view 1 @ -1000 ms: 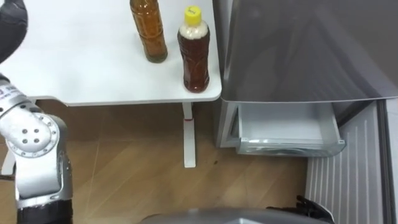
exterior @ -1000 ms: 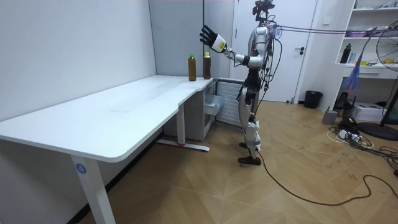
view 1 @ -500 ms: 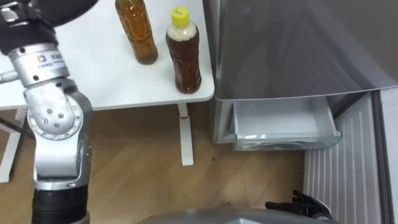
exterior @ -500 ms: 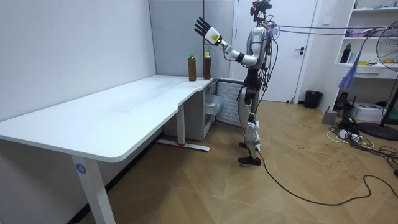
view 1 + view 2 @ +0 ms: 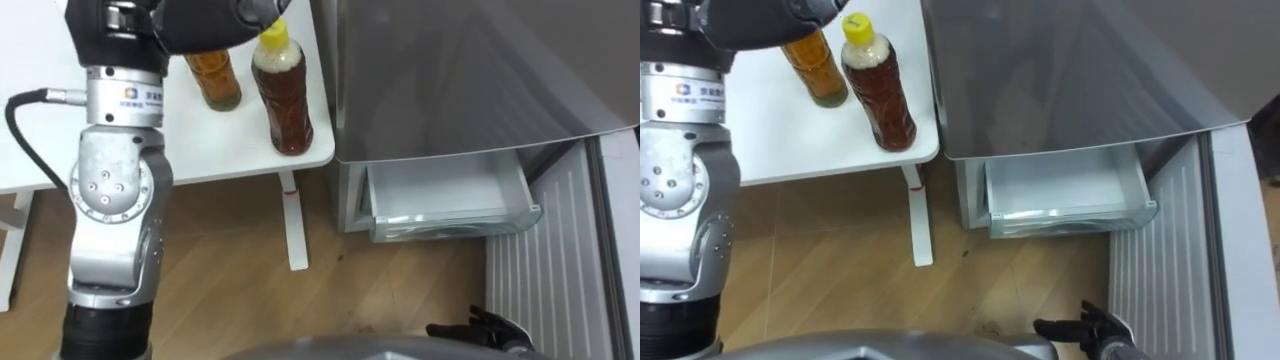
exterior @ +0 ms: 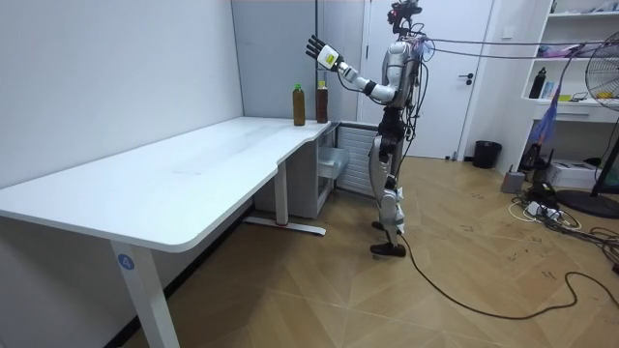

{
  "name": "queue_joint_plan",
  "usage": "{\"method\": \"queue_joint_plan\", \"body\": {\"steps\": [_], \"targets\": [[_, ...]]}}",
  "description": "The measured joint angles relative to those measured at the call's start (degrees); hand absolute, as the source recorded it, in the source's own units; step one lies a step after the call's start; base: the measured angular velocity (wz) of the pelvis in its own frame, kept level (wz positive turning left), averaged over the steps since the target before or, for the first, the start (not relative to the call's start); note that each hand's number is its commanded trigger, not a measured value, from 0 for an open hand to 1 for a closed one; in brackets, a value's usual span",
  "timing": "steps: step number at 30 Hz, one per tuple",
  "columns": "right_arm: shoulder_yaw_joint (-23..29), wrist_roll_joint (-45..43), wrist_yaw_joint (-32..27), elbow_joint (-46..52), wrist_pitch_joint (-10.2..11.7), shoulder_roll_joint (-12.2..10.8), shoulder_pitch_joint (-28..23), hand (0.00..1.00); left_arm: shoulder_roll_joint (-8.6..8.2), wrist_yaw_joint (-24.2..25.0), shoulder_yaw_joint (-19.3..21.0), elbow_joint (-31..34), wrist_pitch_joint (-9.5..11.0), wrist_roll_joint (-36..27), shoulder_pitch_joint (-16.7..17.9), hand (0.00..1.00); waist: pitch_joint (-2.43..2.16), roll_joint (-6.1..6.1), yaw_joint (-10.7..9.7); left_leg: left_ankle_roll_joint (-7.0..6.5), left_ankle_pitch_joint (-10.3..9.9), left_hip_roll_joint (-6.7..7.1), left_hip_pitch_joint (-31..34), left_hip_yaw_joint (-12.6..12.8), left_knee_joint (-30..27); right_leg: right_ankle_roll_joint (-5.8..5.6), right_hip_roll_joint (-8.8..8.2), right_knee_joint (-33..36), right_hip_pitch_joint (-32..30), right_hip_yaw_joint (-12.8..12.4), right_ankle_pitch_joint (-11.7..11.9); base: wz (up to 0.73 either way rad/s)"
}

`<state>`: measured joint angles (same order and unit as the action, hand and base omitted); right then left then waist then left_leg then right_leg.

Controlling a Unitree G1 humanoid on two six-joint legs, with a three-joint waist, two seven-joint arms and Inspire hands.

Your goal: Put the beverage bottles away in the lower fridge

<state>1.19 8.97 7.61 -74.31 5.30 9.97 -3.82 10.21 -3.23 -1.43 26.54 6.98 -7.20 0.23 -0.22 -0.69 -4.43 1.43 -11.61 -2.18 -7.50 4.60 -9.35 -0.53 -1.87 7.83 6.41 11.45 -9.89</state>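
Two bottles — white table beside fridge

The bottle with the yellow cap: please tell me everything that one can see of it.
The bottle with the yellow cap looks like clear plastic and is full of dark red-brown drink, with a paler foamy band below the neck. It is closed and stands upright on the white table, near the corner beside the fridge. An amber bottle stands close on its left, apart. The left hand is raised above, open, not touching it.
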Motion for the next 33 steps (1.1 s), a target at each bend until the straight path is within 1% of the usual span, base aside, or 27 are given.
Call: {"method": "queue_joint_plan", "body": {"steps": [3,4,7,9,12,14,19,28,30,33], "targets": [[-0.04,-0.03,-0.05,-0.08,-0.44,0.00,0.21,0.00,0.00,1.72,0.02,-0.01,-0.94,-0.12,0.00,0.00,0.04,0.07,0.02,0.00,0.00,0.00,-0.07,0.05,0.00,0.00,0.00,0.08,0.00,-0.19,0.00,0.00],[-0.07,-0.01,-0.04,-0.10,-0.48,-0.01,0.23,0.00,-0.03,2.39,0.04,-0.02,-1.13,-0.13,0.01,0.00,0.17,0.26,0.04,0.00,0.00,-0.01,-0.16,0.07,0.00,0.00,0.00,0.10,0.08,-0.19,0.00,0.00],[-0.07,0.01,-0.02,-0.33,-0.56,-0.08,0.33,0.00,-0.05,3.73,0.06,-0.03,-1.97,-0.12,0.02,0.00,0.34,0.49,0.05,0.00,0.00,-0.02,-0.23,0.07,0.00,0.00,0.00,0.16,0.15,-0.18,0.00,0.00],[-0.07,0.13,-0.01,-0.52,-0.74,-0.12,0.48,0.00,-0.06,4.25,0.02,-0.16,-2.19,-0.12,0.03,0.00,0.45,0.63,0.07,0.00,0.00,-0.02,-0.23,0.10,0.00,0.00,0.00,0.17,0.14,-0.20,0.00,0.00],[-0.05,0.16,-0.05,-0.80,-1.13,-0.12,0.50,0.00,-0.06,5.20,0.09,-0.27,-2.86,-0.13,0.06,0.00,0.52,0.72,0.14,0.00,0.00,-0.02,-0.22,0.19,0.00,0.00,0.01,0.17,0.11,-0.26,0.00,0.00],[-0.05,0.18,-0.05,-1.15,-1.17,-0.12,0.50,0.00,-0.07,5.68,0.09,-0.56,-3.00,-0.13,0.13,0.00,0.53,0.74,0.19,0.00,0.00,-0.02,-0.21,0.25,0.00,0.00,0.02,0.15,0.08,-0.31,0.00,0.00],[-0.08,0.28,0.03,-1.22,-1.20,-0.13,0.53,0.00,-0.25,7.75,0.07,-0.81,-4.49,-0.23,0.29,0.00,0.47,0.56,0.31,0.00,0.00,-0.06,-0.24,0.40,0.00,0.01,0.07,0.11,0.09,-0.47,0.00,0.00],[-0.02,0.21,0.04,-1.19,-1.61,-0.09,0.68,0.00,-0.43,7.91,0.03,-4.81,-5.49,-2.22,0.36,0.00,0.56,0.30,0.12,0.00,0.00,-0.12,-0.21,1.04,0.05,0.03,0.11,0.15,0.24,-0.66,0.02,-0.01],[0.00,0.13,0.07,-0.99,-1.66,-0.08,0.69,0.00,-0.26,7.90,0.03,-6.43,-6.04,-2.21,0.53,0.00,0.58,0.30,0.04,0.00,0.00,-0.15,-0.21,1.31,0.06,0.04,0.11,0.21,0.23,-0.67,0.02,0.00],[0.04,-0.15,0.19,-0.65,-1.74,-0.08,0.70,0.00,-0.14,8.00,-0.03,-6.96,-7.22,-2.17,1.65,0.00,0.60,0.33,-0.11,0.00,0.00,-0.15,-0.18,1.33,0.05,0.04,0.10,0.21,0.21,-0.58,0.03,0.00]]}}
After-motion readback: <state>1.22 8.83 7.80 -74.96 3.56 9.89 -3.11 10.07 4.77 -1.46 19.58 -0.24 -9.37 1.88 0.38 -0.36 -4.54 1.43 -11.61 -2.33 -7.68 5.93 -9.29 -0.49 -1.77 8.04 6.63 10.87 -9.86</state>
